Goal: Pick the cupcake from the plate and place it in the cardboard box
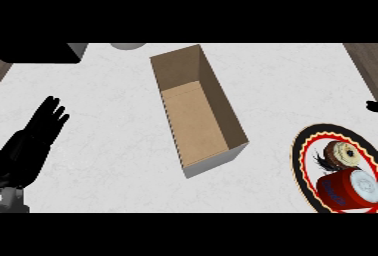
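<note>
I see the cupcake (342, 153) on the plate (299, 152) at four o'clock, well apart from my left hand (33, 137), whose fingers (50, 112) are straight, slightly spread. The dark speck at three o'clock may be my right hand; the cardboard box (214, 95) sits mid-worktop (96, 100).

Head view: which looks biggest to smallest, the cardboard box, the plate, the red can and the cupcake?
1. cardboard box
2. plate, partly cut off by the picture's edge
3. red can
4. cupcake, much smaller than the can
</note>
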Robot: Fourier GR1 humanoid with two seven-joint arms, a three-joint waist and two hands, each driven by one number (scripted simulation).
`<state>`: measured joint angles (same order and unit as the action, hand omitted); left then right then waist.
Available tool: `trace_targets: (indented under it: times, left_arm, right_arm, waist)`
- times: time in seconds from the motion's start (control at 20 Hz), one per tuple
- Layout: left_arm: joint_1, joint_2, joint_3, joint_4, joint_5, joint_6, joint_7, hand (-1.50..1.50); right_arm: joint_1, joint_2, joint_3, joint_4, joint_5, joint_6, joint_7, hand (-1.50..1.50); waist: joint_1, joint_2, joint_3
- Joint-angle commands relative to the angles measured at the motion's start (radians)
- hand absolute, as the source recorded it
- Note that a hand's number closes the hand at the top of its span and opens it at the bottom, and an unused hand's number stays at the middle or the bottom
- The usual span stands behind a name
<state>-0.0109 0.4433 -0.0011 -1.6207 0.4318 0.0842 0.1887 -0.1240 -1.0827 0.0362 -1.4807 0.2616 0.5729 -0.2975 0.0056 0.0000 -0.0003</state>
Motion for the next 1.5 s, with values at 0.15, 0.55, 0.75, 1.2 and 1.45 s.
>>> trace_targets:
  times: [0.15,0.55,0.75,1.2,1.45]
  left_arm:
    - [-0.073,-0.028,0.039,0.054,-0.019,-0.022,0.027,0.0]
    - [0.049,-0.08,0.04,-0.07,-0.079,-0.036,0.034,0.0]
    - [0.033,-0.094,0.058,-0.063,-0.087,-0.054,0.052,0.0]
    - [-0.007,-0.126,0.097,-0.023,-0.118,-0.077,0.049,0.0]
    - [0.036,-0.114,0.136,-0.067,-0.095,-0.132,0.078,0.0]
  right_arm:
    - [-0.036,0.042,0.007,0.092,0.141,0.053,-0.042,-1.5]
    - [0.002,0.15,-0.027,0.092,0.25,0.032,-0.105,-1.5]
    - [-0.044,0.174,-0.052,0.114,0.299,0.04,-0.144,-1.5]
    - [-0.02,0.245,-0.077,-0.058,0.366,0.119,-0.012,-1.5]
    - [-0.005,0.297,-0.06,0.009,0.467,0.058,-0.065,-1.5]
  waist:
    - [-0.004,0.001,0.0]
    - [-0.003,-0.001,0.0]
    - [0.0,0.0,0.0]
    - [-0.006,-0.001,0.0]
    - [-0.003,-0.001,0.0]
